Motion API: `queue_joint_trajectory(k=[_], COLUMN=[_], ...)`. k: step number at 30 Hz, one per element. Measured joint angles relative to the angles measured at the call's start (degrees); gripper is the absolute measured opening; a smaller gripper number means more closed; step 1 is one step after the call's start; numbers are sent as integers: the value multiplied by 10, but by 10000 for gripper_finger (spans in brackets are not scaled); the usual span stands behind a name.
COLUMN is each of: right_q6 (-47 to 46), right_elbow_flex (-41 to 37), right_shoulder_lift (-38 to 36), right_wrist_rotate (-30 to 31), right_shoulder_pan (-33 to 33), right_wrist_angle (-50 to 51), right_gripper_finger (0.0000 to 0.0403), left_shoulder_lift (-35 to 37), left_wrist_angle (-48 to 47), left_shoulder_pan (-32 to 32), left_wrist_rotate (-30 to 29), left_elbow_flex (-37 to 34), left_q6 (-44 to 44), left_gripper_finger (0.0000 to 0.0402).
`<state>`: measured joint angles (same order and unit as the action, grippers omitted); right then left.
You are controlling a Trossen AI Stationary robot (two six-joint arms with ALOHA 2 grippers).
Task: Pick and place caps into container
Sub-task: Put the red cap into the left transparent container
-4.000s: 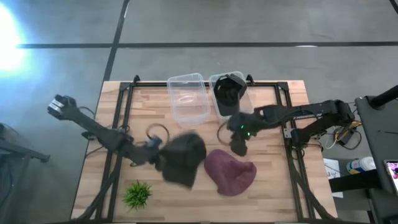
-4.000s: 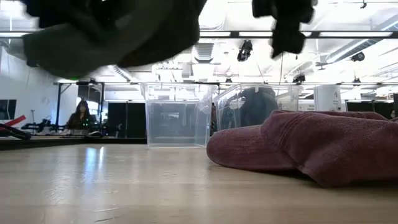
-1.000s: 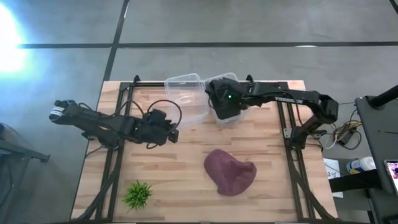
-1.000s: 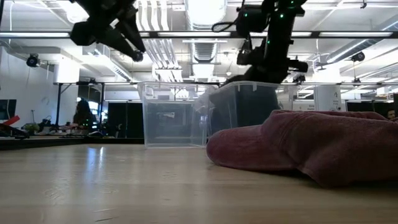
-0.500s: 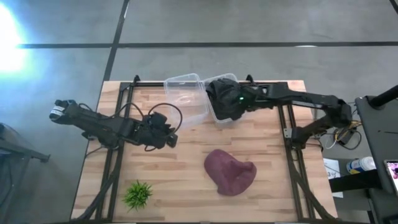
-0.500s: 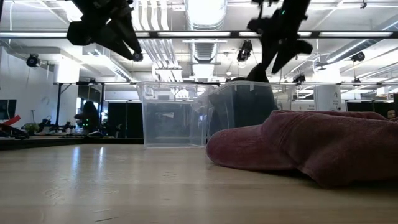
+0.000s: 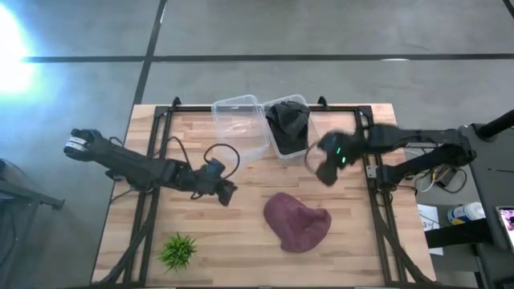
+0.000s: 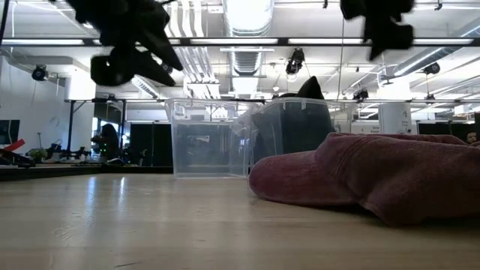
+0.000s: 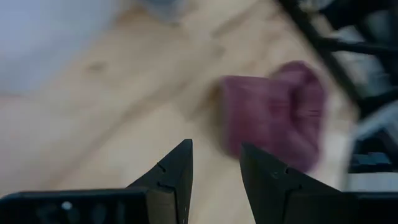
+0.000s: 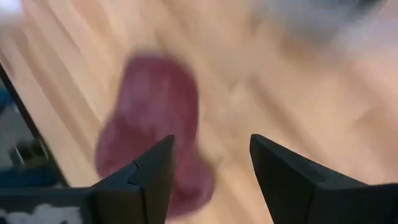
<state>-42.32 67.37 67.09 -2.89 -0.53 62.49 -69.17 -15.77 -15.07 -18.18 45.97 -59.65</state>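
The maroon cap (image 7: 297, 221) lies flat on the wooden table, right of middle; the low view has it close up (image 8: 375, 180). A dark cap (image 7: 289, 120) sits in the right clear container (image 7: 277, 148), its crown poking above the rim (image 8: 308, 88). My right gripper (image 7: 325, 170) hangs open in the air between that container and the maroon cap (image 10: 155, 118). My left gripper (image 7: 226, 193) hovers open left of the maroon cap (image 9: 273, 121), with nothing between its fingers.
A second clear container (image 7: 239, 124) stands left of the filled one, at the table's far edge. A small green plant (image 7: 177, 250) sits at the near left corner. Black frame rails (image 7: 371, 172) run along the table's sides.
My right gripper has opened, let go of the dark cap inside the right container, and drawn back up and toward the table's near right, over toward the maroon cap. The dark cap stays in the container. My left gripper has drifted toward the maroon cap and opened part way.
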Motion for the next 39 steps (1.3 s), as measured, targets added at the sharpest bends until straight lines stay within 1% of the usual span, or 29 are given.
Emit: queue_joint_trajectory(k=[3,5,7,10,13,15,17,19,23,27,30,32,34,37,39], right_q6=[-57,-97,-143,-228,-300,-335,-355,-357,-353,-342,-323,-293,-263,-239,-222], right_elbow_flex=[-60,-106,-149,-210,-262,-285,-304,-311,-312,-294,-281,-273,-260,-244,-231], right_shoulder_lift=[14,22,26,24,26,37,52,79,151,217,252,265,280,295,302], right_wrist_rotate=[-28,-46,-58,-60,-30,-16,-16,-19,-41,-23,-6,2,6,14,16], right_shoulder_pan=[47,78,110,153,181,189,194,194,193,186,186,187,185,172,162], right_wrist_angle=[-23,-70,-142,-282,-391,-443,-461,-516,-592,-592,-587,-592,-592,-588,-595], right_gripper_finger=[198,194,191,186,183,183,182,182,182,182,182,182,182,182,182], left_shoulder_lift=[0,-4,-11,-32,-61,-81,-101,-118,-162,-206,-225,-237,-242,-255,-261], left_wrist_angle=[154,253,321,373,389,392,392,394,391,388,387,396,392,405,437], left_shoulder_pan=[0,0,0,0,-1,-3,-8,-12,-15,-6,5,19,37,63,70], left_wrist_rotate=[28,34,29,24,32,48,60,69,70,60,38,29,51,126,157], left_elbow_flex=[-73,-122,-164,-206,-216,-213,-198,-181,-148,-118,-104,-92,-91,-83,-84], left_q6=[-17,-33,-70,-126,-154,-159,-156,-150,-127,-103,-80,-66,-64,-63,-63], left_gripper_finger=[124,124,124,124,124,124,124,124,124,124,124,124,124,124,124])
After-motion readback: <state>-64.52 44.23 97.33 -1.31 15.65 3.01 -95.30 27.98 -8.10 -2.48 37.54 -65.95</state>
